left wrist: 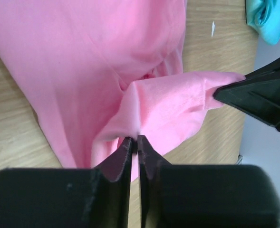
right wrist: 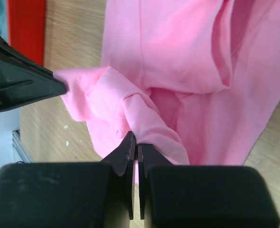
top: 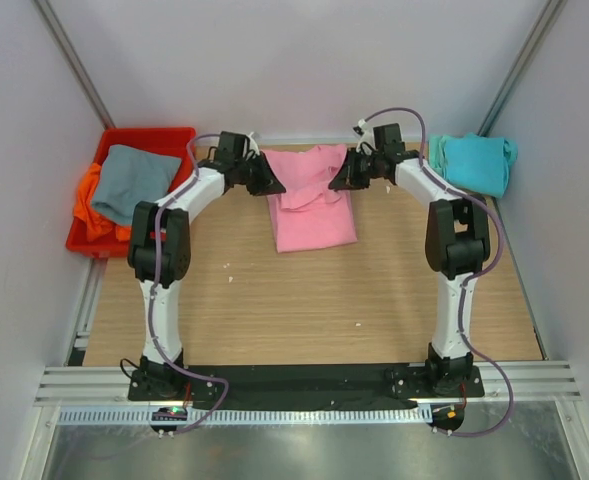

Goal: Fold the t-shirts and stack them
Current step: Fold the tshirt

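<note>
The pink t-shirt lies at the far middle of the table, partly folded, its middle lifted. My left gripper is shut on the left end of the lifted part, seen in the left wrist view with pink cloth pinched between the jaws. My right gripper is shut on the right end of the lifted part, seen in the right wrist view with pink cloth. The teal t-shirt lies bunched at the far right. The grey t-shirt lies over the orange t-shirt in the red bin.
The red plastic bin stands at the far left edge of the table. White walls close in the back and both sides. Small white specks lie on the wooden tabletop.
</note>
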Motion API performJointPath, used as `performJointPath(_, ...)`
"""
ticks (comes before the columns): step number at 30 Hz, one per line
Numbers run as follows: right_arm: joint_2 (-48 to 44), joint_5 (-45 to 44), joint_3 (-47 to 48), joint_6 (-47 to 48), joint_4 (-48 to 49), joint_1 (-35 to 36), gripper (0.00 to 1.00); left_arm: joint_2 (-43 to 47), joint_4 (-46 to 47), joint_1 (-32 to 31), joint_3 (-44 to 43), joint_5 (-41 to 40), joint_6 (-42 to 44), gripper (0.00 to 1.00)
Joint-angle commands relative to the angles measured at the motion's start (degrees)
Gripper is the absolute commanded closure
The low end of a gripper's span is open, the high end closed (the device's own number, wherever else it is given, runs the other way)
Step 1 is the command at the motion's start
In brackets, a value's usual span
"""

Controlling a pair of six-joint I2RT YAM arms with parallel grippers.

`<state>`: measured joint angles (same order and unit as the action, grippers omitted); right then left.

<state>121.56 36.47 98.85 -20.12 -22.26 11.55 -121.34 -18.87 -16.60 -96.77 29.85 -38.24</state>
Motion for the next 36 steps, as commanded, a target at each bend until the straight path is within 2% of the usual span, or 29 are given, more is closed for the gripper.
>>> performJointPath(1,2.6,-0.2,4.4,5.3,2.1,-0.5,0.91,-1.6,3.0,0.4,-4.6,-2.0,2.0,0.89)
performJointPath(3,3.6,0.4,7.0,6.4,1.5,-1.2,0.79,-2.0,2.6,0.4,-7.7,-3.0,4.1,0.74)
performJointPath(4,3.8,1.3,7.8,6.3,1.5,-1.6,0.67,-1.7,1.1,0.3,-8.7,-3.7,5.1,0.63)
performJointPath(6,2.4,2.8,7.5,4.9,3.3,-3.2,0.62,0.7,0.7,0.3,-10.1,-3.4,8.2,0.53)
performJointPath(7,-0.3,3.2,6.3,3.1,4.8,-3.9,0.59,1.9,0.0,0.3,-10.0,-2.9,9.0,0.44)
performJointPath(9,-4.2,4.1,1.2,1.7,8.9,-5.7,0.58,6.3,-0.5,0.3,-8.0,-0.8,10.0,0.41)
performJointPath(10,-5.8,4.1,-0.1,2.0,8.9,-5.9,0.54,8.2,-0.4,0.4,-6.3,0.6,9.9,0.38)
performJointPath(11,-9.1,4.1,-1.5,2.8,6.7,-6.2,0.54,10.0,-0.3,0.3,-2.5,4.0,9.5,0.36)
performJointPath(15,-12.9,6.3,-7.2,9.2,-3.9,-6.5,0.53,17.4,-0.5,0.4,9.2,8.9,5.2,0.35)
performJointPath(20,-11.2,8.2,-9.2,17.0,-14.4,-6.5,0.53,17.0,-3.7,0.3,20.4,11.7,7.1,0.30)
performJointPath(23,-10.1,10.3,-9.6,17.6,-16.7,-6.7,0.53,17.4,-0.6,0.4,25.8,12.3,7.7,0.30)
performJointPath(31,-5.9,12.0,-12.1,17.3,-19.3,-7.9,0.53,13.3,-2.7,0.4,24.7,9.4,7.3,0.21)
performJointPath(36,-3.3,12.5,-13.1,19.0,-21.4,-8.2,0.52,8.7,-2.4,0.5,23.4,9.5,6.8,0.19)
